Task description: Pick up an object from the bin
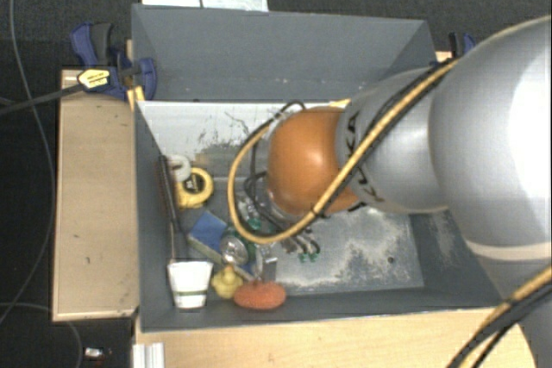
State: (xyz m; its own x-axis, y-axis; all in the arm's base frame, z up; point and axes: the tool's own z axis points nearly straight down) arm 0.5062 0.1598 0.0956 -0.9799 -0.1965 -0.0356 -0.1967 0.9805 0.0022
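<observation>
Camera view
Bin (379, 267): grey metal with a scuffed floor, bare towards 4 o'clock.
Arm (448, 142): enters from 3 o'clock, and its silver body covers the bin's right half.
Orange cover (302, 161): a round shell on the wrist over the middle of the bin, hiding what lies under it.
Cable (237, 177): yellow and black, looping round the cover's 9 o'clock side and down to 6 o'clock.
Gripper (248, 252): low at the cover's 7 o'clock, down among the things heaped in the bin's 7 o'clock corner. The wrist and cable hide it too much to tell whether it is open or closed, or whether it holds anything.
Blue block (207, 230): flat and tilted, just beside the gripper at its 9 o'clock. It is the nearest thing.
Yellow lump (226, 282): small, near the gripper at its 7 o'clock, between the cup and the red lump.
Orange-red lump (259, 296): oval, against the front wall at the gripper's 6 o'clock.
White cup (190, 282): upright in the corner, at 9 o'clock of the yellow lump.
Yellow ring (195, 188): at 11 o'clock of the blue block, well apart from the gripper.
Dark stick (168, 211): long, lying along the left wall.
Green bits (306, 251): small, on the floor at the gripper's 3 o'clock.
</observation>
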